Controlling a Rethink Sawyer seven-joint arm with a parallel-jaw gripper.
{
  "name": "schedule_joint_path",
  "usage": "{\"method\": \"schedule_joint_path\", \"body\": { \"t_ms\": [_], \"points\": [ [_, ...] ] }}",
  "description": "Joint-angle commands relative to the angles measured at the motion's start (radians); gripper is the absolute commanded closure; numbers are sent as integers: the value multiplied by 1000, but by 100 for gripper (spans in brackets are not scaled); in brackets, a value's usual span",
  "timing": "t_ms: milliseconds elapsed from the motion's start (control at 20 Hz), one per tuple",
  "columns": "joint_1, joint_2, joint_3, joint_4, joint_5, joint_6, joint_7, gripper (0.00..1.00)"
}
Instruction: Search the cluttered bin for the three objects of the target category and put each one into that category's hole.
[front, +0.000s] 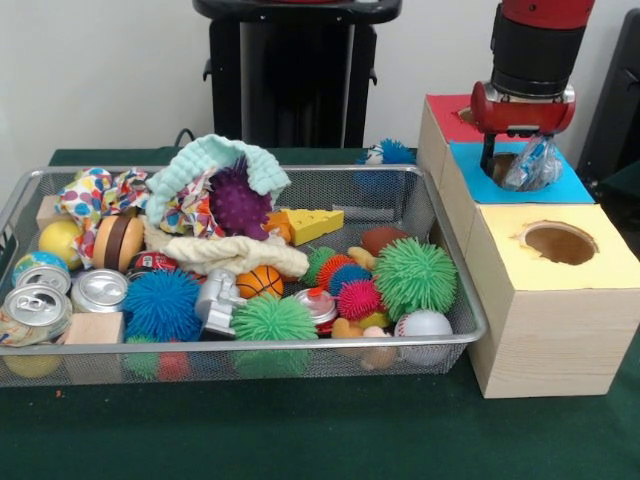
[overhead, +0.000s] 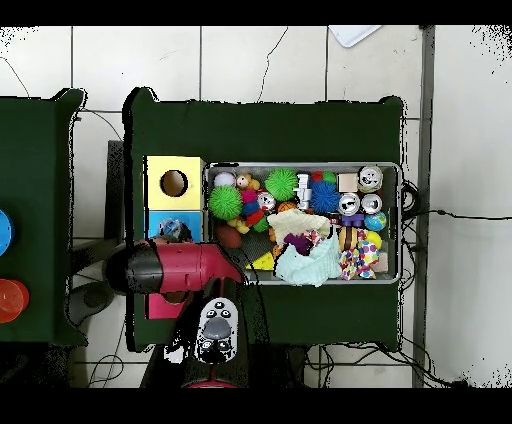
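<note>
Beyond the yellow box (front: 560, 290), the hand (front: 520, 160) hangs over a crinkly bag (front: 533, 165) at the hole of the blue box (front: 520, 185).

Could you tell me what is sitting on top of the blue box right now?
The gripper hangs over the blue box, with a crinkly clear packet at its hole. The hole is mostly covered, so its contents cannot be seen.

Arm hanging over blue box top, crinkly bag at the hole.
Gripper (front: 515, 160) is sitting above the blue box (front: 520, 185) with a clear crinkly bag (front: 533, 165) at its hole; one finger is hidden behind the bag. Yellow box (front: 555, 290) hole is showing empty. Wire bin (front: 240, 345) is holding spiky balls, cans, a baseball (front: 424, 325), cheese wedge (front: 312, 224).
</note>
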Motion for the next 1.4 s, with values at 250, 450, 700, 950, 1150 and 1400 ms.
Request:
{"method": "schedule_joint_path", "body": {
  "t_ms": [250,450,700,950,1150,1400],
  "points": [
    [-49,34,27,29,35,44,179,0],
    [-51,-16,29,53,38,116,166,0],
    [-70,-176,33,130,49,282,132,0],
    [-80,-312,13,116,44,494,112,0],
    [-100,-352,26,166,53,477,89,0],
    [-160,-341,57,218,50,395,22,0]
  ]
}}
